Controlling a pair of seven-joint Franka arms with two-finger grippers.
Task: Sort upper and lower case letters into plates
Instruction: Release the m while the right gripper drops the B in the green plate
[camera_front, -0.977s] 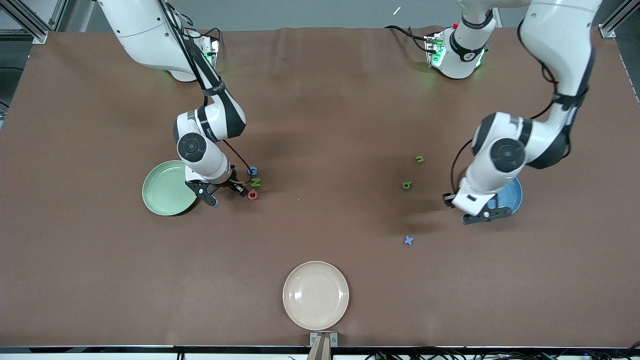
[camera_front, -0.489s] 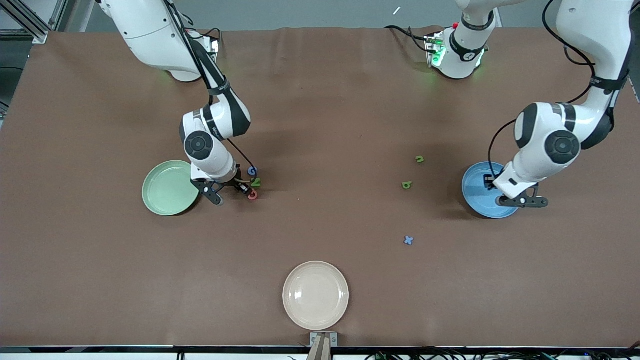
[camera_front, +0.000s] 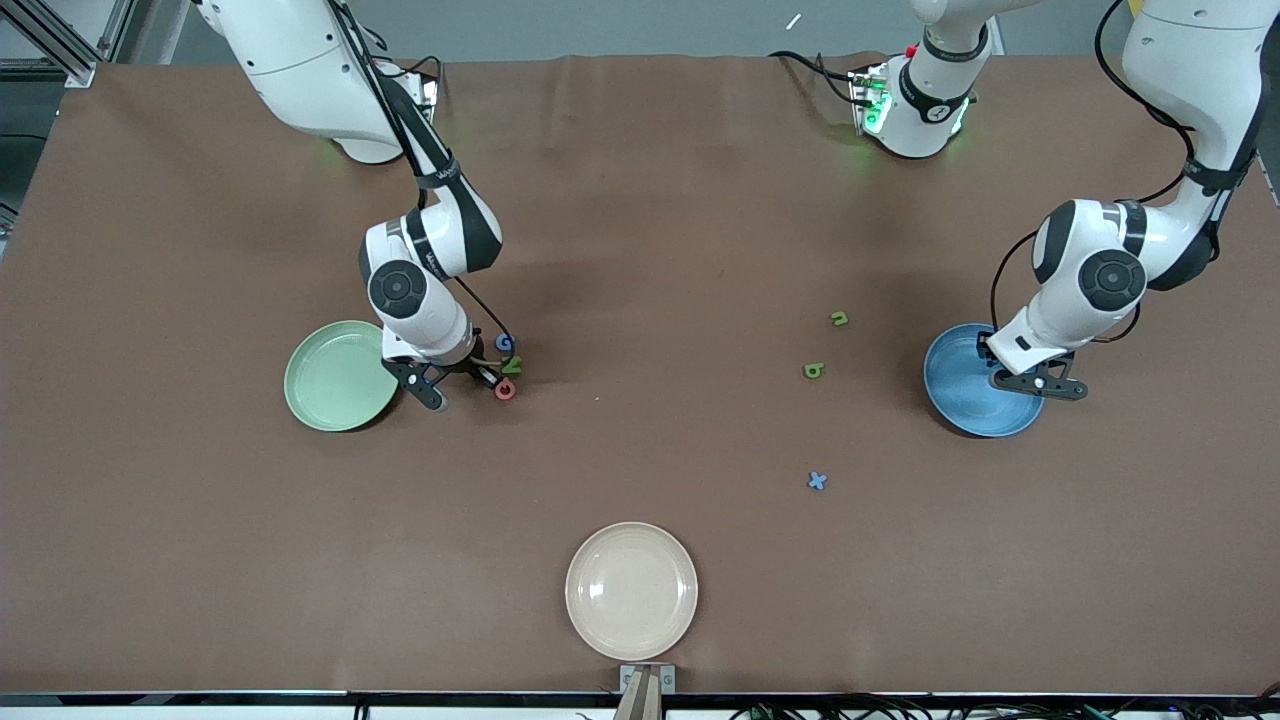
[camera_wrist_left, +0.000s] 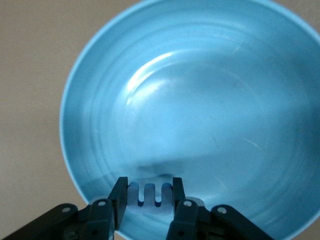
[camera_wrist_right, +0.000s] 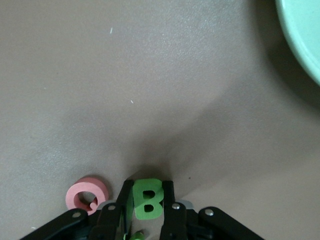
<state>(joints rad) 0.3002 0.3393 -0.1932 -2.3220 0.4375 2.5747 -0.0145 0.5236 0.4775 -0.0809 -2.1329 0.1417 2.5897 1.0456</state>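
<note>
Right end effector (camera_wrist_right: 148, 199) pinches green B (camera_wrist_right: 148, 197) beside pink letter (camera_wrist_right: 87, 194).

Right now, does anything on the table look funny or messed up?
Nothing is spilled or broken. The one oddity is the round cream plate, nearest the front camera, holding nothing. The left gripper holds a blue letter m over the sky-blue plate.

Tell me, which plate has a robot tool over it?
The sky blue plate. The left tool hangs over it, holding a blue letter m. The pale green plate and cream plate have nothing above them.
</note>
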